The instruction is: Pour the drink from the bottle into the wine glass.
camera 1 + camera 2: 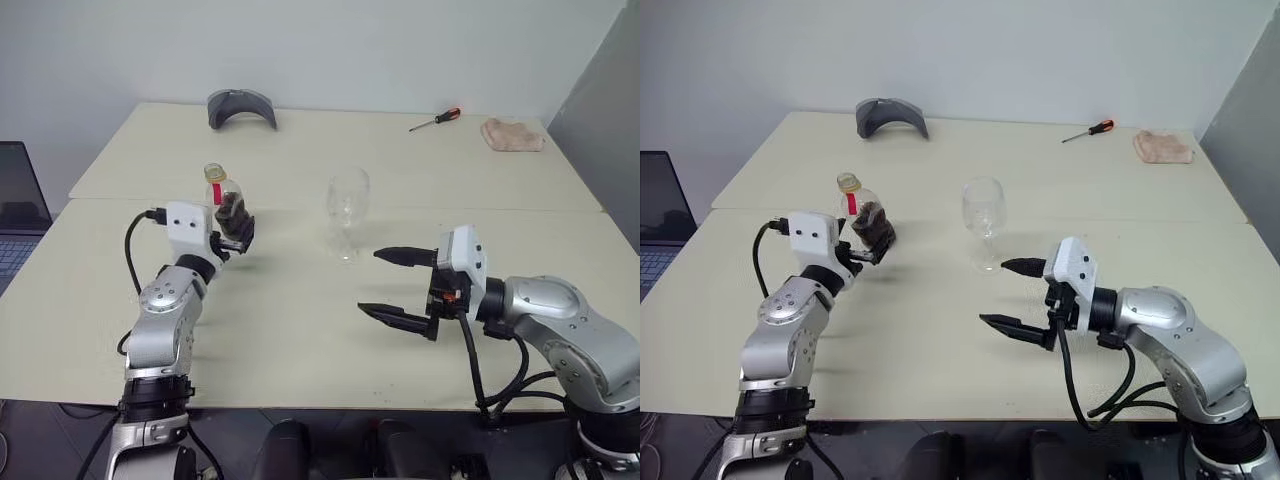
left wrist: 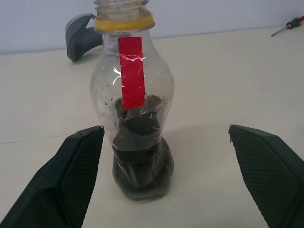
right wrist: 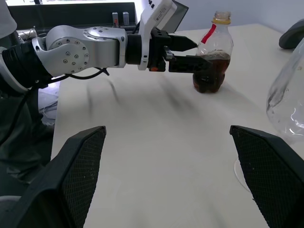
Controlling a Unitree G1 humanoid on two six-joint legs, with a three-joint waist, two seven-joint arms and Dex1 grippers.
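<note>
Left wrist view: left gripper (image 2: pixel 164 183) jaws spread wide either side of the bottle (image 2: pixel 135 109), gripping nothing.
Right gripper (image 1: pixel 398 287): wide open, empty, near the wine glass (image 1: pixel 347 205).
Risk: a finger could nudge the uncapped bottle over; the thin plastic may buckle when squeezed.
Contents: bottle upright on the table (image 1: pixel 300 330), dark drink (image 2: pixel 140 164) low inside; glass empty, well apart.

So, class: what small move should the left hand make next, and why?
Probably ease forward a little and close on the bottle. The left hand is open, its fingers either side of the bottle and not yet gripping; the glass stands empty.
</note>
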